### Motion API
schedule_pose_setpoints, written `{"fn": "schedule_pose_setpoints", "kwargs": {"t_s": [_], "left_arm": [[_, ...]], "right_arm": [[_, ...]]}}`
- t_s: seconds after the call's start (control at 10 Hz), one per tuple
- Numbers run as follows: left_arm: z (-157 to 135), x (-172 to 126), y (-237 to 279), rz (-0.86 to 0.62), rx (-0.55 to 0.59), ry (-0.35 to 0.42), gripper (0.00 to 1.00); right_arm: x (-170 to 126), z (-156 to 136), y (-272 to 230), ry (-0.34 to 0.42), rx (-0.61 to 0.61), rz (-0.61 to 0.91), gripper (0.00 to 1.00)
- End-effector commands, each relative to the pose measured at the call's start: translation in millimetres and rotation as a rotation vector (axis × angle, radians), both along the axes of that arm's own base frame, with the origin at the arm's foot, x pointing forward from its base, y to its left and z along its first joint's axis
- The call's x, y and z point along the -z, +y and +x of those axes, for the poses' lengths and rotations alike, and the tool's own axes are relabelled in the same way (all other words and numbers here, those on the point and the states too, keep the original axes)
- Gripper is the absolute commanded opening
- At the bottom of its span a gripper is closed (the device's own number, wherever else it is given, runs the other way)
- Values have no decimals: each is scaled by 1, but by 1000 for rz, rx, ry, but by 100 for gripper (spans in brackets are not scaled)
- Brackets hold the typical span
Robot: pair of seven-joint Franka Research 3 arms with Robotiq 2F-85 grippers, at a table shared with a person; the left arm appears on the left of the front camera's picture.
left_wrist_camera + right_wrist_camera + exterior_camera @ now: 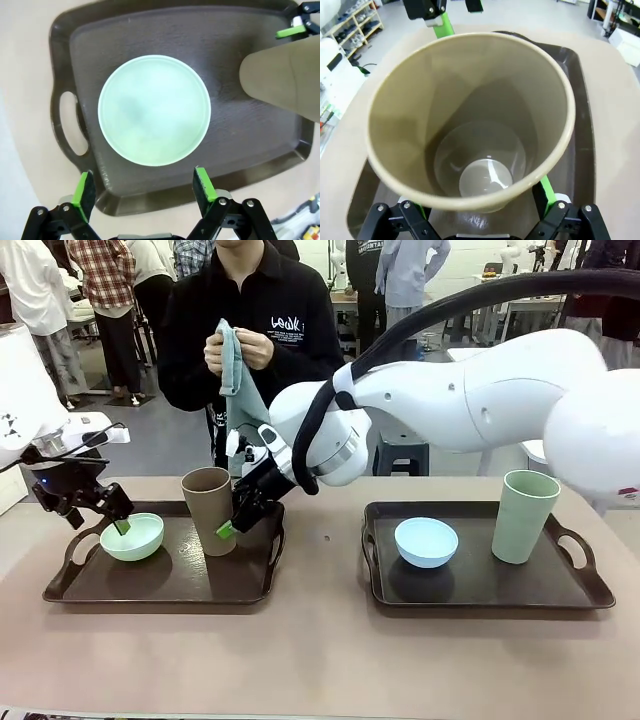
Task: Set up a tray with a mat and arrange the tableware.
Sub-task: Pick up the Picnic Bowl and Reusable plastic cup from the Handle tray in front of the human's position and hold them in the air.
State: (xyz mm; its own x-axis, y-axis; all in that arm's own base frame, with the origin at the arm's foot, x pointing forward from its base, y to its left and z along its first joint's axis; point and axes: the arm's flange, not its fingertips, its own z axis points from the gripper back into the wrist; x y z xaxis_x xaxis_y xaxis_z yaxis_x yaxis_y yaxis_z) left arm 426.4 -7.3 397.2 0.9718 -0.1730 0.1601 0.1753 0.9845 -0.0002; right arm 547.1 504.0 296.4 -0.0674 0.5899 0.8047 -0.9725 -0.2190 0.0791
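Observation:
Two dark brown trays lie on the table. The left tray [160,585] carries a pale green bowl [132,537] and a tan-brown cup [209,510]. On the right tray [480,590] stand a light blue bowl [426,542] and a pale green cup [526,516]. My left gripper [98,515] hangs open over the green bowl's [154,110] near side, its pads [85,189] apart and holding nothing. My right gripper [228,525] reaches across to the tan cup [470,120], open with a finger on each side of it; one green pad [546,192] shows beside the cup wall. A person holds a folded teal mat [238,375] at the far side.
The person stands right behind the left tray. My right arm [470,400] spans the middle of the table above the gap between the trays. Bare tabletop [320,660] lies in front of both trays.

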Motion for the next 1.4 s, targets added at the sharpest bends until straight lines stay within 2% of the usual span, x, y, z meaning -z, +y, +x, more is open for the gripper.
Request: {"fn": "schedule_pose_setpoints", "kwargs": {"t_s": [0.0, 0.5, 0.9, 1.0, 1.1, 1.2, 1.3], "left_arm": [[16, 10, 0, -20, -31, 0, 100], [39, 19, -3, -53, -65, 37, 100], [54, 30, 2, -73, -101, 76, 100], [55, 32, 3, -99, -103, 86, 97], [55, 33, 3, -107, -106, 86, 50], [54, 34, 2, -107, -110, 93, 46], [55, 37, 2, -99, -121, 112, 0]], "right_arm": [[-1, 14, 13, 11, -1, -17, 100], [6, 15, 16, 11, -16, -2, 100], [0, 10, 13, -33, -29, 36, 100], [0, 10, 12, -43, -31, 49, 100], [0, 10, 12, -48, -39, 62, 100], [0, 10, 12, -56, -45, 66, 40], [0, 9, 11, -63, -51, 65, 40]]}}
